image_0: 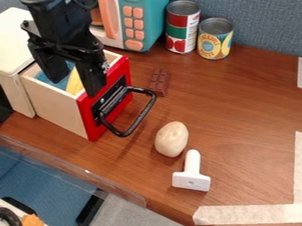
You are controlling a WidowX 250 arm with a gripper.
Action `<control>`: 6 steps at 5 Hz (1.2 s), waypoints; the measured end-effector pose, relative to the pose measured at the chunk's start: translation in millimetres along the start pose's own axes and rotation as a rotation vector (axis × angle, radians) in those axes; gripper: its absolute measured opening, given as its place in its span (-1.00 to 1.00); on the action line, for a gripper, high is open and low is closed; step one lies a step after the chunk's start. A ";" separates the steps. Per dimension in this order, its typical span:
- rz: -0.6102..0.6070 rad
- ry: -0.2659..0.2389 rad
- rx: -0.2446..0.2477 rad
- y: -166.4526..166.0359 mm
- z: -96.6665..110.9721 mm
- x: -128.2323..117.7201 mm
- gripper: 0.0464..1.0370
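While two cans stand upright, one gripper hangs over one drawer, jaws apart.

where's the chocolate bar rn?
Camera view, above centre: the chocolate bar lies on the table, right of the drawer front, by the upper end of the black handle.

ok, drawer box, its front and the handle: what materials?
Box: likely unpainted wood, pale matte sides. Front: bright red with a slight sheen, probably painted wood. Handle: smooth black bar with highlights, metal or plastic, can't tell.
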State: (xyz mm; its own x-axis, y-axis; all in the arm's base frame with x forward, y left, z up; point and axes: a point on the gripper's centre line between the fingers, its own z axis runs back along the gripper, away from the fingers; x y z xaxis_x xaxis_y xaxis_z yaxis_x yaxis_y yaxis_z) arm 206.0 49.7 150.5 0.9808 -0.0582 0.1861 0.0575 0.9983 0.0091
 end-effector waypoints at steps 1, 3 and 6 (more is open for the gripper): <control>0.004 0.012 -0.004 -0.6 -2.8 -2.3 0.92; -0.093 -0.008 -0.017 -33.1 -8.9 12.7 0.92; -0.078 0.018 0.015 -63.5 -48.3 72.8 0.93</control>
State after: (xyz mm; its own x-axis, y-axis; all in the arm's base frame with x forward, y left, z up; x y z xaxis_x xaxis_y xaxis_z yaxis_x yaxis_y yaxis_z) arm 282.8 -18.0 116.0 0.9767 -0.1356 0.1663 0.1311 0.9906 0.0380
